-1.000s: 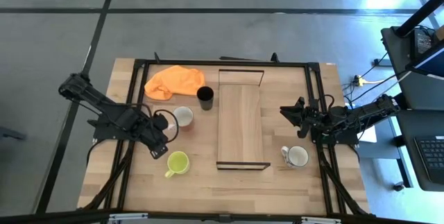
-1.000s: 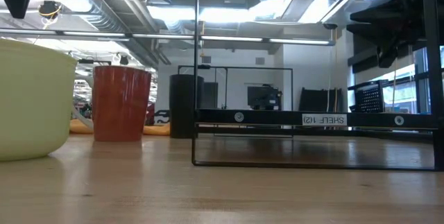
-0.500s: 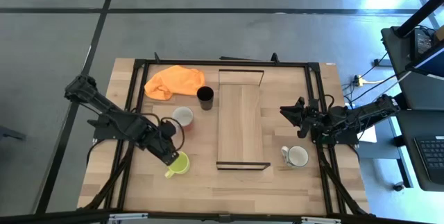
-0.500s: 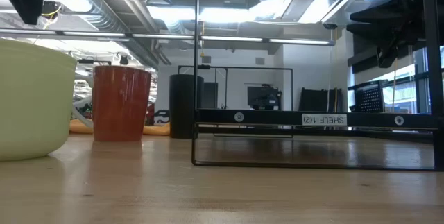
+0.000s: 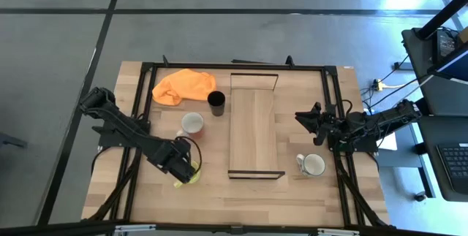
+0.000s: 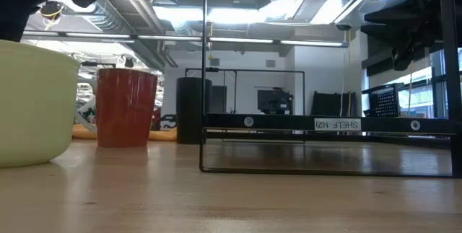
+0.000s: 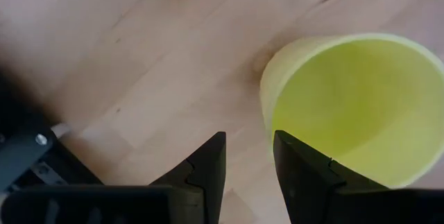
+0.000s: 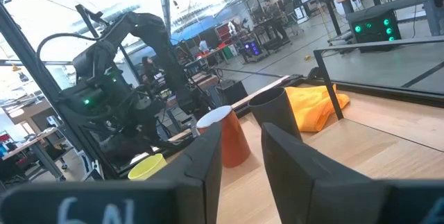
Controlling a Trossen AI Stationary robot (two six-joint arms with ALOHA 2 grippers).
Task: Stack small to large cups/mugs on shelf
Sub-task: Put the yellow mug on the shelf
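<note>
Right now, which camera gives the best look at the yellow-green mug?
The left wrist view: the yellow-green mug takes up the right part of it, open mouth showing. In the high view the left gripper covers most of it; the low view shows one side; the right wrist view, a distant rim.

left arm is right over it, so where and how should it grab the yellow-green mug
Pinch the rim wall from above, one finger inside and one outside. The yellow-green mug stands upright, mouth open, and the left gripper hovers beside its rim, narrowly open. Avoid the handle side, toward the table's front-left.
</note>
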